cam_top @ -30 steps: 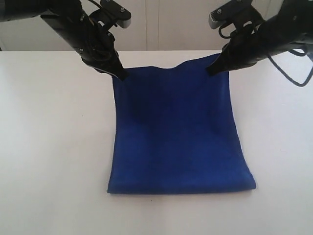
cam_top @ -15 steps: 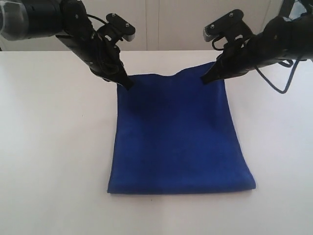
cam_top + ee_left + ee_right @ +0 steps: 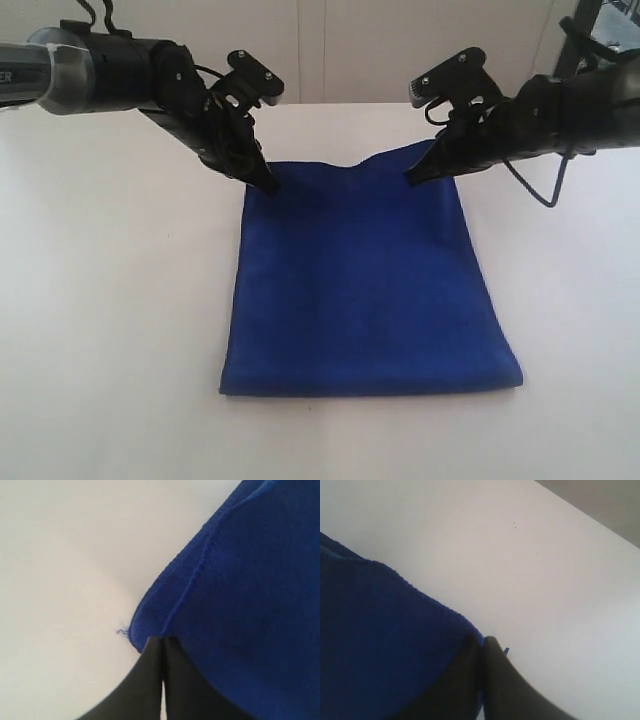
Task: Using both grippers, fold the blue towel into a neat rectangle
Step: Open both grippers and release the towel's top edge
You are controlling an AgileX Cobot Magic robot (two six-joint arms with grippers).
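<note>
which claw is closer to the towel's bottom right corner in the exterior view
Right. The right claw pinches the towel's far corner on that same side; the left claw pinches the opposite far corner, diagonally across from it.

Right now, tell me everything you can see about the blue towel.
The blue towel is a plain, deep royal-blue cloth, soft and fuzzy, with a stitched hem. It lies spread on the white table, roughly rectangular; its near edge looks rounded, possibly a fold. Its two far corners are pinched, one in the shut left gripper, one in the shut right gripper, and the far edge dips between them. A loose thread sticks out at the left-held corner.
</note>
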